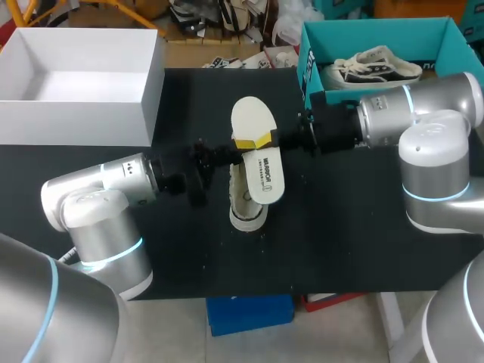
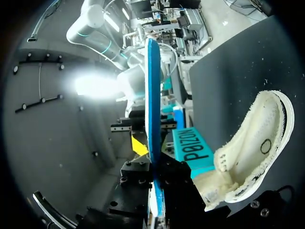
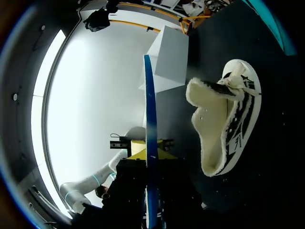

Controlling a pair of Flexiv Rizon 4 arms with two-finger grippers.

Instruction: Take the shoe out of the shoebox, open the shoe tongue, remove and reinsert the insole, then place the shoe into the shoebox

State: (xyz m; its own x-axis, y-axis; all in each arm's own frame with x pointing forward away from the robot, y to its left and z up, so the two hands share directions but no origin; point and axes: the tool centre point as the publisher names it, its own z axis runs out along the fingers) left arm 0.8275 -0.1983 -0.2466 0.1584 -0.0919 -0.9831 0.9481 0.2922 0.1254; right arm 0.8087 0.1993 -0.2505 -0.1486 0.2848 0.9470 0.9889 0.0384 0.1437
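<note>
Two tools, left (image 1: 238,149) and right (image 1: 270,140), each clamped on the insole (image 1: 262,178) at mid-frame, holding it over the shoe (image 1: 246,208) lying on the table (image 1: 348,227) (probably steadied for reinsertion).

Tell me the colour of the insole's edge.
Blue; the insole shows it best edge-on in the right wrist view.

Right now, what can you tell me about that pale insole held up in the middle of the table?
The insole is a thin, flat, foot-shaped pad. It is cream on top with dark print, blue along its edge, and looks like foam. It is out of the shoe and held face-up over it. The left tool and right tool pinch it at mid-length from opposite sides. I cannot tell whether it touches the shoe.
</note>
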